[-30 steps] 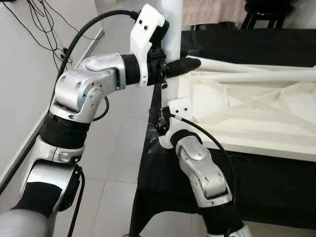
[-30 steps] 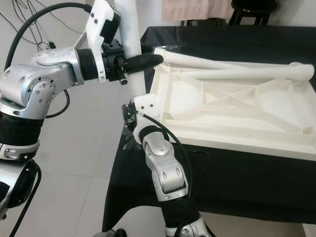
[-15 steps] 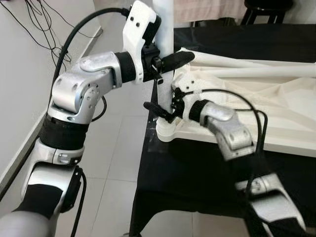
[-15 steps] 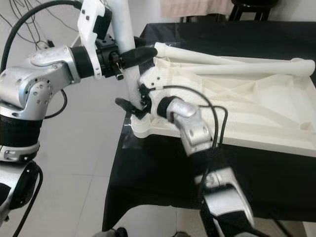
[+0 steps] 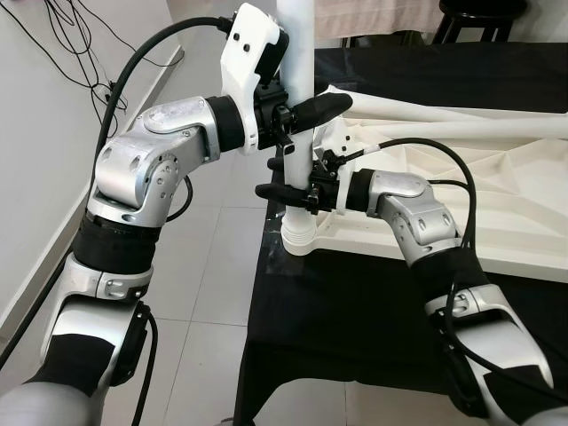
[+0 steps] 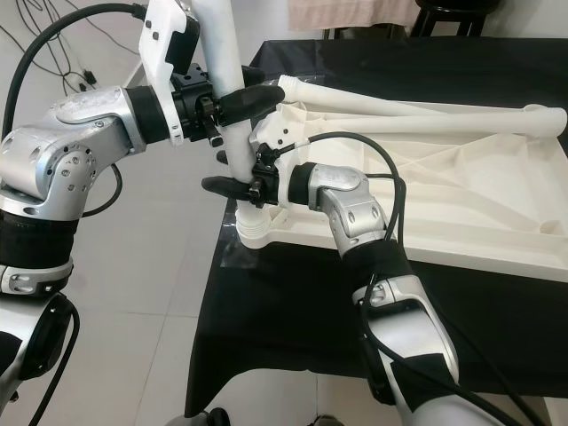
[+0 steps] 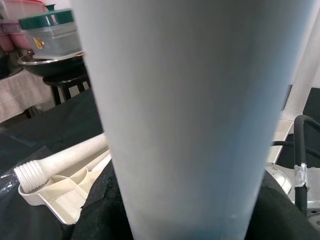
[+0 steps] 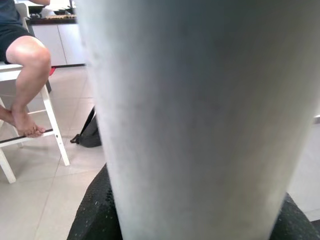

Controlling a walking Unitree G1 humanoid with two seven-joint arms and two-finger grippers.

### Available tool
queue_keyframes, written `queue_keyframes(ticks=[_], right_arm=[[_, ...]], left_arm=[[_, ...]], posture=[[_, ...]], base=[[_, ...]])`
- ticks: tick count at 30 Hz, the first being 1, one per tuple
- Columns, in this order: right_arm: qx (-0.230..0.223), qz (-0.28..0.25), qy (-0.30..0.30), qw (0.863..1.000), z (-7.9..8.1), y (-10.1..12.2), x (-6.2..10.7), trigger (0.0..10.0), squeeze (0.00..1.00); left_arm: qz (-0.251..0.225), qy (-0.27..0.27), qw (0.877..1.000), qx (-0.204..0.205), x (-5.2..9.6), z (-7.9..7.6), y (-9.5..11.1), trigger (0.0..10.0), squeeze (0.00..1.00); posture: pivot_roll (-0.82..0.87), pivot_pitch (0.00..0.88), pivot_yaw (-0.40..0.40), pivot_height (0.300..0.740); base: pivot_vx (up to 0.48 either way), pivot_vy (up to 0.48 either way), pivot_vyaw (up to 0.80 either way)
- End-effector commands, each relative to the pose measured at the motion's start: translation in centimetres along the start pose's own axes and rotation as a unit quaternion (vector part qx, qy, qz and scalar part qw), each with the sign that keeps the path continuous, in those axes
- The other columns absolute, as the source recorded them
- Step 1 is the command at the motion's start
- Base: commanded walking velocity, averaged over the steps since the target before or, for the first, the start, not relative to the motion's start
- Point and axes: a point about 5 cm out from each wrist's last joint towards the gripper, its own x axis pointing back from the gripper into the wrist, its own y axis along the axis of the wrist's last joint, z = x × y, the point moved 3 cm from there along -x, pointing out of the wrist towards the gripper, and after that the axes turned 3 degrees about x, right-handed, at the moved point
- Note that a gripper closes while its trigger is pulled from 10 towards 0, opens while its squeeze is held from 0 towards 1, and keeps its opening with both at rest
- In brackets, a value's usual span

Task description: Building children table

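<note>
A white table leg (image 5: 296, 53) stands upright in the near left corner socket of the upturned white tabletop (image 5: 497, 222). My left gripper (image 5: 306, 111) is shut on the leg high up, reaching in from the left. Lower down, just above the socket, my right gripper (image 5: 288, 182) is shut on the same leg, one black finger on each side. The leg (image 7: 190, 100) looms close in the left wrist view, and the leg (image 8: 200, 115) is just as close in the right wrist view. Two loose legs (image 6: 399, 111) lie across the tabletop's far side.
The tabletop rests on a table under a black cloth (image 5: 355, 311). Tiled floor (image 5: 204, 293) and a wall with cables (image 5: 71, 35) lie to the left. A person (image 8: 22, 60) sits on a white stool. A stool (image 7: 65, 82) holds a bowl and containers.
My right arm has swung round to the right, and its gripper has closed on the lower part of the leg. The left gripper keeps its hold.
</note>
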Motion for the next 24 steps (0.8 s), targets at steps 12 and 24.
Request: queue_keyframes(ticks=[12,24], right_arm=[[-0.016,0.009,-0.002,1.000,0.3,-1.1,-1.0,0.0,0.00],[-0.126,0.117,-0.382,0.908,4.3,-7.4,1.0,0.0,0.00]], left_arm=[[0.018,0.007,1.000,0.015,-0.4,-0.1,-1.4,10.0,0.00],[0.017,0.051,0.998,0.020,0.2,0.9,-1.8,10.0,0.00]], posture=[[0.05,0.174,0.057,0.740],[0.02,0.171,0.034,0.740]], base=[[0.000,0.000,0.00],[0.000,0.000,0.00]])
